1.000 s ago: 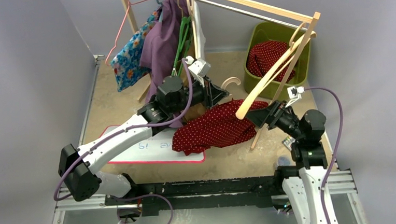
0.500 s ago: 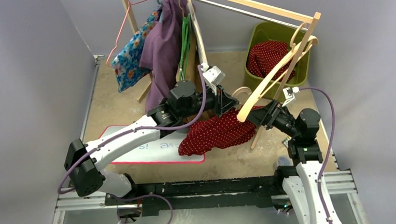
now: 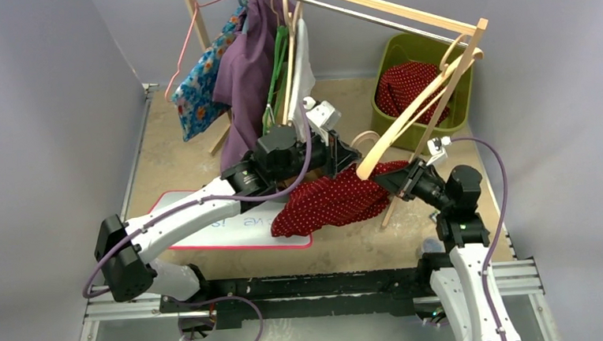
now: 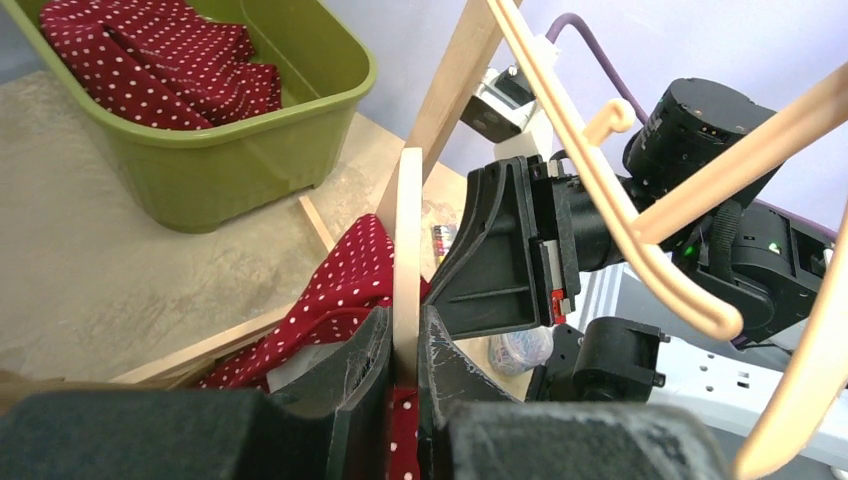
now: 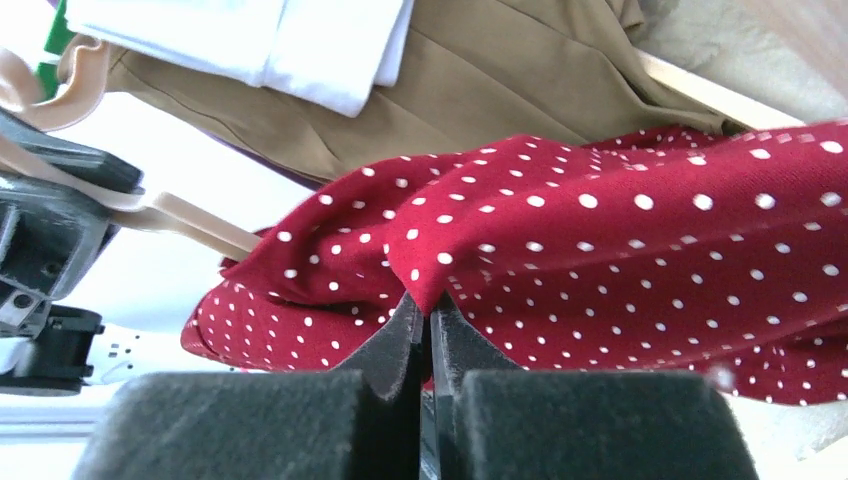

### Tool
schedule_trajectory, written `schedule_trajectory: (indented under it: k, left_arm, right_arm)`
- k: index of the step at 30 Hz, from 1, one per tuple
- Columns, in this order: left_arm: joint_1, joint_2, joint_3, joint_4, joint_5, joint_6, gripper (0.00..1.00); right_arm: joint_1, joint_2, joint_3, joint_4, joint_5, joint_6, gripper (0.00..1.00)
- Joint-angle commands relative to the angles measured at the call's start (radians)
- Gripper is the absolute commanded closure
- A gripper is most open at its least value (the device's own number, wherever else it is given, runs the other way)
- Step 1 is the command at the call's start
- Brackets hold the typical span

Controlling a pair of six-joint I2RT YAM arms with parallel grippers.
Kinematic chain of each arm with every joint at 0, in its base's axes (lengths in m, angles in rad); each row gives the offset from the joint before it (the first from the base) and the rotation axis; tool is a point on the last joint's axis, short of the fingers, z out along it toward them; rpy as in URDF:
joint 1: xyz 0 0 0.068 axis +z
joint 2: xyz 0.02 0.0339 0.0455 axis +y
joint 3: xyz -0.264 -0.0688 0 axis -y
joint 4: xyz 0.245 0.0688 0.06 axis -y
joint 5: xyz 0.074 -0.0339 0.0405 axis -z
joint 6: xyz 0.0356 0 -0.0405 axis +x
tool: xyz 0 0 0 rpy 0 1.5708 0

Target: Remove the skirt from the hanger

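Observation:
The skirt (image 3: 332, 204) is red with white dots and droops over the table between my two arms. It hangs from a wooden hanger (image 3: 367, 139), seen as a flat pale bar (image 4: 407, 230) in the left wrist view. My left gripper (image 3: 345, 158) (image 4: 405, 345) is shut on that bar, with skirt cloth (image 4: 345, 290) just below it. My right gripper (image 3: 386, 183) (image 5: 428, 310) is shut on a pinched fold of the skirt (image 5: 600, 250) at its right edge. Both grippers sit close together, a short gap apart.
A wooden clothes rack (image 3: 383, 7) at the back carries floral (image 3: 194, 86), purple (image 3: 245, 71) and white garments, with bare beige hangers (image 3: 450, 59) at its right end. A green bin (image 3: 384, 86) holds more red dotted cloth. A red-edged whiteboard (image 3: 215, 227) lies under the left arm.
My right gripper has closed on a fold of the skirt; it stood open a second ago. The left arm moved a little to the front with the hanger, and is still moving.

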Motion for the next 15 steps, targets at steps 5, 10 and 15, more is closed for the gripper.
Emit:
schedule_trajectory:
  k: [5, 10, 15]
  left_arm:
    - [-0.012, -0.192, 0.012, -0.040, -0.072, 0.046, 1.00]
    - [-0.013, -0.294, -0.039, -0.116, -0.128, 0.067, 1.00]
    - [-0.013, -0.379, -0.078, -0.166, -0.179, 0.071, 1.00]
  right_arm:
    - [0.006, -0.031, 0.081, -0.225, 0.183, -0.112, 1.00]
    - [0.005, -0.058, 0.145, -0.338, 0.367, -0.122, 1.00]
    - [0.006, -0.041, 0.176, -0.428, 0.507, -0.129, 1.00]
